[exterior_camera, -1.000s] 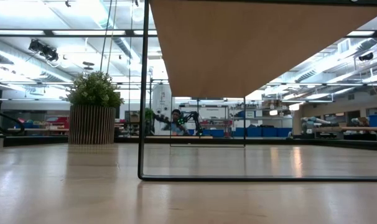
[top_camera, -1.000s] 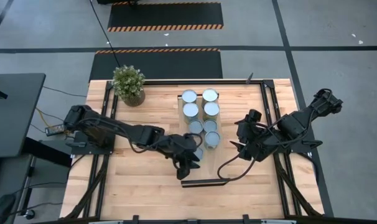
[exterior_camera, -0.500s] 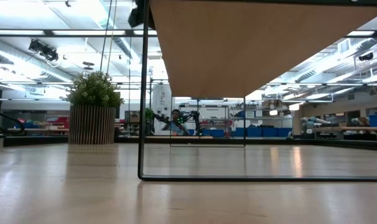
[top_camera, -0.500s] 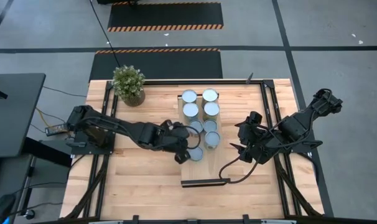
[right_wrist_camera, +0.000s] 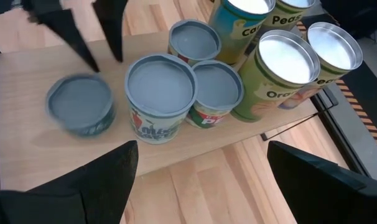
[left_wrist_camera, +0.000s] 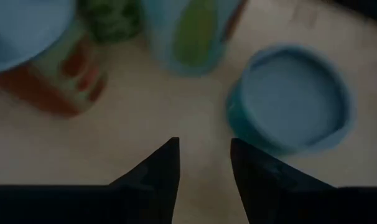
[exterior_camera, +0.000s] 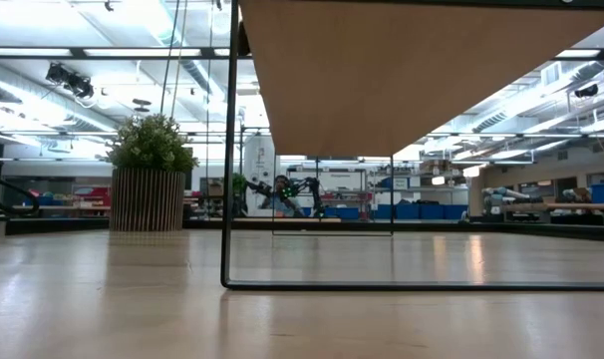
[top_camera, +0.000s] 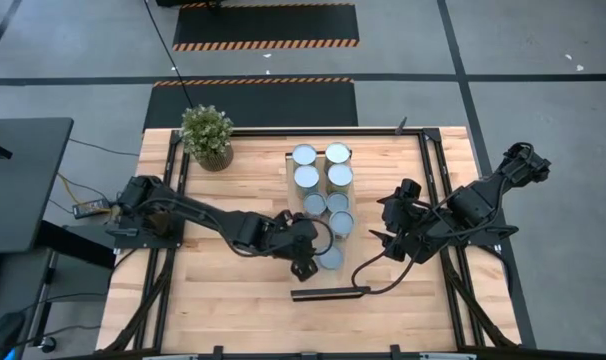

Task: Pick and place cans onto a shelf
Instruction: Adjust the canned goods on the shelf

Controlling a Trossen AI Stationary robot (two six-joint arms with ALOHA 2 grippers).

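Note:
Eight cans stand upright on the shelf (top_camera: 355,262), a pale board on a black wire frame. Seven are grouped at its far and middle part (top_camera: 323,178). One teal can (top_camera: 330,258) stands alone near the dark front edge; it also shows in the left wrist view (left_wrist_camera: 293,98) and the right wrist view (right_wrist_camera: 81,107). My left gripper (top_camera: 304,268) is open and empty just left of that can. My right gripper (top_camera: 383,224) is open and empty right of the shelf, facing the cans. My left gripper has the outer side of one finger (left_wrist_camera: 251,163) close beside the teal can's wall (left_wrist_camera: 233,124). The fingers point down. I cannot tell whether the finger touches the can. The can stands on its base on the shelf.
A potted green plant (top_camera: 206,136) stands at the table's far left. The shelf's black frame leg (exterior_camera: 227,150) and underside (exterior_camera: 412,70) fill the low view. Bare plank tabletop (top_camera: 223,300) lies left of and in front of the shelf.
My left gripper has swung toward the far edge and then back toward the near edge. The lone teal can has slid along the shelf toward the front edge and a little to the right, staying upright. The other cans have kept still.

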